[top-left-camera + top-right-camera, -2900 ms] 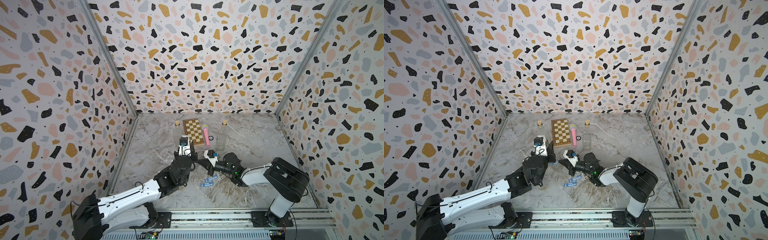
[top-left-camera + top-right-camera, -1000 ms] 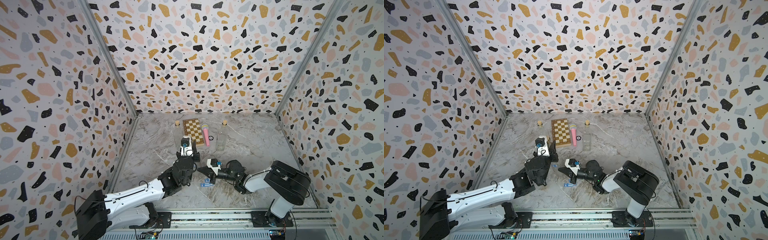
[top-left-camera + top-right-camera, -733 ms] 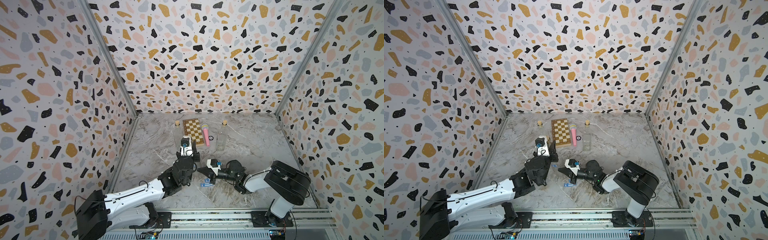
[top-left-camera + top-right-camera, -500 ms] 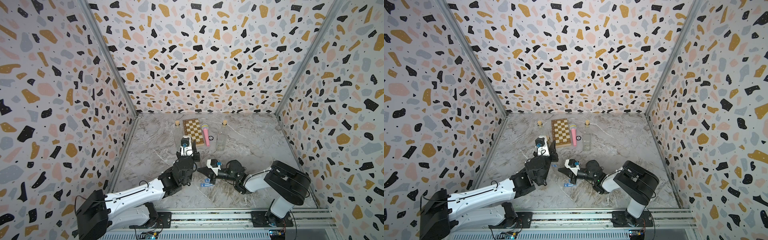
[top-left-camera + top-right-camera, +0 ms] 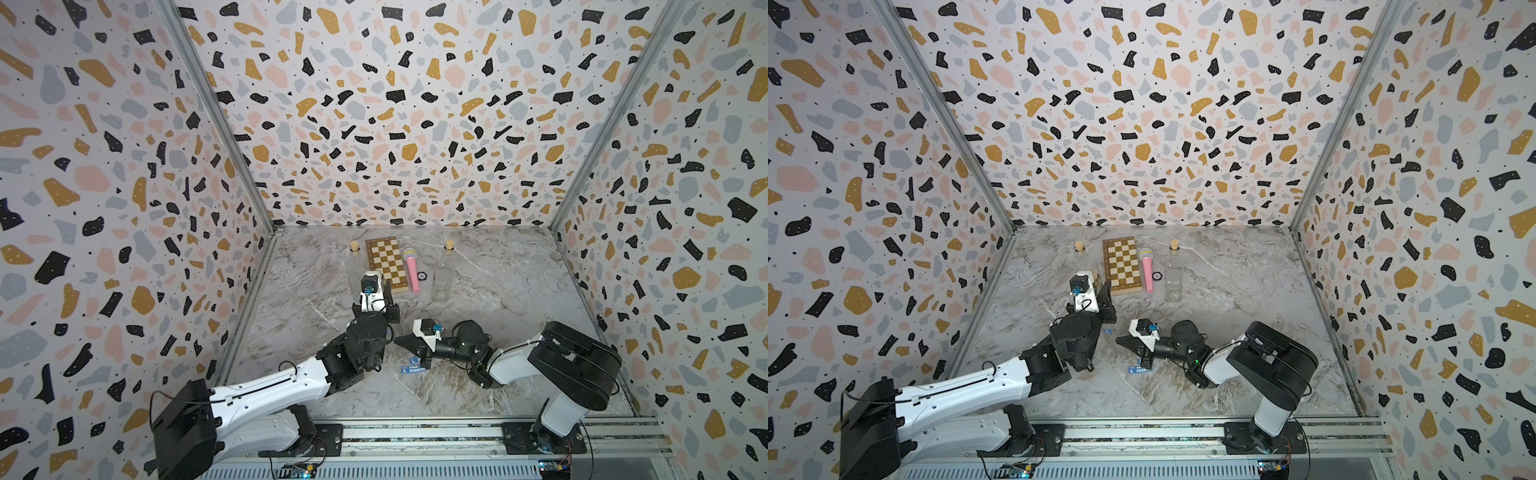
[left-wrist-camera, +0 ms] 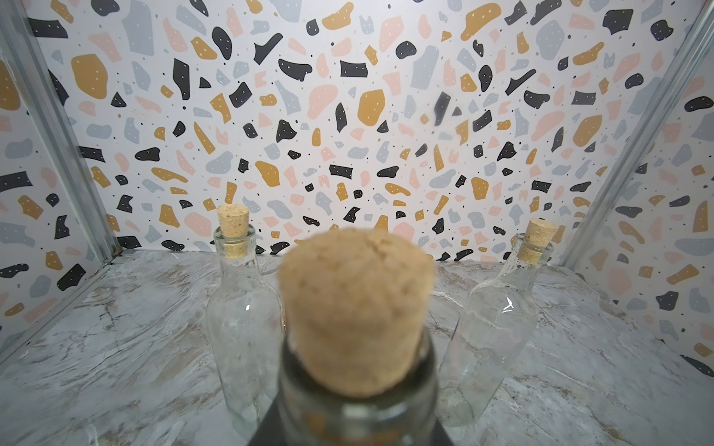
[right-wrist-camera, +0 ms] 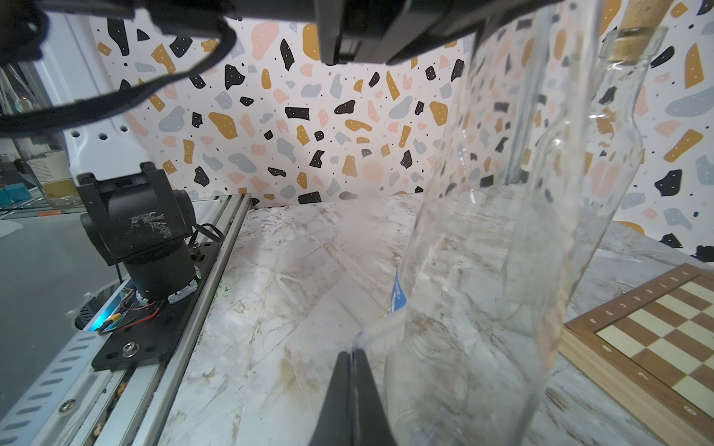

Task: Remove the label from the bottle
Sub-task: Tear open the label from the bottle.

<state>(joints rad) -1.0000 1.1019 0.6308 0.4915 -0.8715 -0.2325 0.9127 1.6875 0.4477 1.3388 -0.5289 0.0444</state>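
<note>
Near the chessboard [image 5: 386, 264], left jaws hold the bottle [image 7: 463, 239]; right jaws pinch its label [image 7: 386, 328].

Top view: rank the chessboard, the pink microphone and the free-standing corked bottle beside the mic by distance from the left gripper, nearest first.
1. chessboard: its near corner sits right beside the left gripper, on its right.
2. pink microphone: just past the board's right edge.
3. corked bottle: upright past the microphone, farthest right.

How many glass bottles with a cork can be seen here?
3. The held bottle is in the left gripper; a second bottle stands left of the chessboard; a third bottle stands right of the pink microphone. None seems hidden.
</note>
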